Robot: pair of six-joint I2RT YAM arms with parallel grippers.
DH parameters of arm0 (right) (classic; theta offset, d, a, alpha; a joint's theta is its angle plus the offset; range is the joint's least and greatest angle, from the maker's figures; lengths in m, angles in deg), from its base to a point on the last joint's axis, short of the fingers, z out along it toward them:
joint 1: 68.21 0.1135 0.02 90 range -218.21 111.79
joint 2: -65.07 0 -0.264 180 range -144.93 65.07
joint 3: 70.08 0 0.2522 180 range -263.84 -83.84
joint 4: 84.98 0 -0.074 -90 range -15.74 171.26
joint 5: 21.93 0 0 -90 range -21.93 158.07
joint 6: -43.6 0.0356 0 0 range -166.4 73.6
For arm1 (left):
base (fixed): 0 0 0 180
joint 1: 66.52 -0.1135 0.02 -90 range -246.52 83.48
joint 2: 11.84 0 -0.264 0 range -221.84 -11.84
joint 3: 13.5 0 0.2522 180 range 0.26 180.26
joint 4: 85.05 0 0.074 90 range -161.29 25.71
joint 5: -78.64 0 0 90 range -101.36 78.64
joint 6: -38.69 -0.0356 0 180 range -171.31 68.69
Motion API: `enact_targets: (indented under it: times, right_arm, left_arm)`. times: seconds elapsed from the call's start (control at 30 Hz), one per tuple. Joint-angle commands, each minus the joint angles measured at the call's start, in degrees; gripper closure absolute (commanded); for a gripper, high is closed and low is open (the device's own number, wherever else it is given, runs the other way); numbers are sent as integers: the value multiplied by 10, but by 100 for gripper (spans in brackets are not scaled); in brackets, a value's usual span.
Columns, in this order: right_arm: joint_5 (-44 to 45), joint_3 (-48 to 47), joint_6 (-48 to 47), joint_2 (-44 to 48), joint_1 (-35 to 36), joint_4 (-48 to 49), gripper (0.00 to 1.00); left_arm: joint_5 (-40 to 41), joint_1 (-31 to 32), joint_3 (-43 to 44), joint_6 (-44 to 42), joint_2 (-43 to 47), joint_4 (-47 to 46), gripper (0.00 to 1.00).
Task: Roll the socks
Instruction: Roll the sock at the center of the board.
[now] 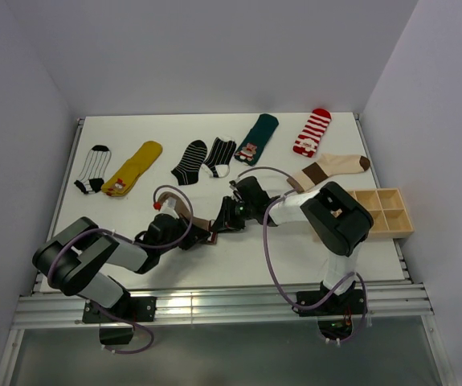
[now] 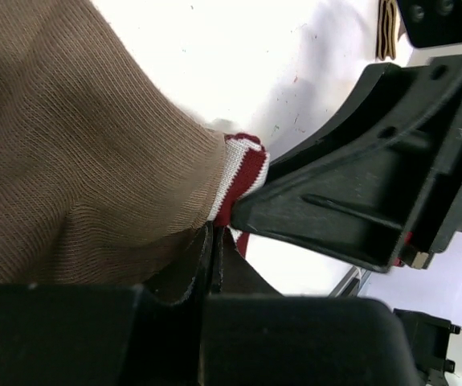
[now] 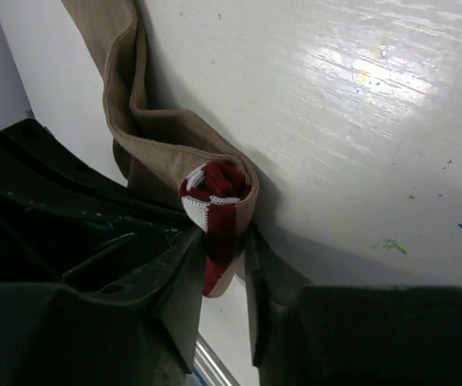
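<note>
Brown sock (image 2: 78, 161) sat at the near middle of the white table (image 1: 231, 265), between the two arms and well apart from the other socks.

Left gripper (image 2: 212, 269): jaws together, with a fold of the brown fabric pinched between them.

Right gripper (image 3: 224, 277): jaws narrowly apart, clamped on the sock's red-and-white striped cuff (image 3: 213, 197), which filled the gap. The cuff was curled into a small roll with brown fabric wrapped round it. The two grippers stood just beside each other at the cuff.

The row along the far side, left to right, was:
- black-and-white striped sock (image 1: 92, 169)
- yellow sock (image 1: 132, 167)
- two black socks with white lines (image 1: 190, 161)
- dark green sock (image 1: 256, 138)
- red-and-white sock (image 1: 312, 131)
- cream sock with brown bands (image 1: 327, 171)

Wooden tray (image 1: 379, 211) sat at the table's right edge, beside the right arm.
</note>
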Motion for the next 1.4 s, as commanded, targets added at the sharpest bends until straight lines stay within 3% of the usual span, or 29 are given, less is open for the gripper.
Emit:
enact_targets:
  times: [0.0, 0.03, 0.13, 0.33, 0.53, 0.67, 0.93, 1.37]
  right_arm:
    - [11, 4, 10, -16, 6, 24, 71]
    - [13, 4, 9, -15, 6, 20, 82]
    - [35, -1, -9, 0, 5, -16, 100]
    - [118, -70, -66, 15, 5, -215, 100]
    - [185, -148, -77, -7, 10, -362, 100]
    - [206, -194, -67, -26, 19, -420, 100]
    - [237, -261, -61, -63, 25, -507, 100]
    - [241, -278, -51, -79, 28, -527, 98]
  left_arm:
    - [-4, -4, -7, -12, -17, 55, 99]
    - [-3, -4, -5, -16, -13, 58, 98]
    - [9, -4, 7, -35, 6, 98, 91]
    - [82, 7, 52, -91, 85, 234, 59]
    - [233, 90, 113, -151, 151, 350, 48]
    - [298, 148, 136, -186, 148, 351, 48]
    - [309, 187, 166, -229, 77, 288, 53]
    - [359, 240, 225, -271, -9, 252, 49]
